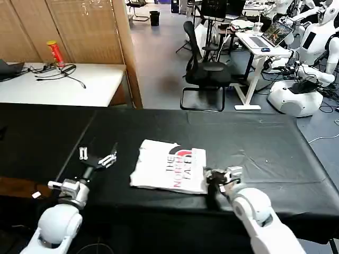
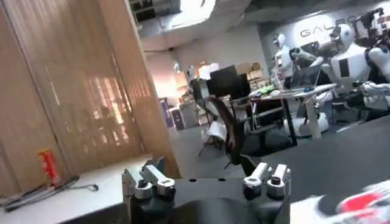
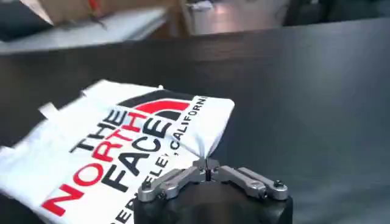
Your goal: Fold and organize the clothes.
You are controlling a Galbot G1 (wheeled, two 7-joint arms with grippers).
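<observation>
The clothes are one white T-shirt (image 1: 167, 169), folded into a compact rectangle near the front edge of the black-covered table (image 1: 259, 143), its "THE NORTH FACE" print facing up. My right gripper (image 1: 210, 178) sits at the middle of the shirt's right edge. In the right wrist view the right gripper (image 3: 207, 164) is shut on a pinched-up fold of the T-shirt (image 3: 122, 140) at that edge. My left gripper (image 1: 96, 156) stands open to the left of the shirt, apart from it. In the left wrist view nothing lies between the fingers of the left gripper (image 2: 207, 180).
A white desk (image 1: 95, 84) with a red can (image 1: 54, 53) and cables stands behind the table on the left, beside a wooden partition (image 1: 90, 26). A black office chair (image 1: 204, 74) and parked robots (image 1: 302, 79) are behind on the right.
</observation>
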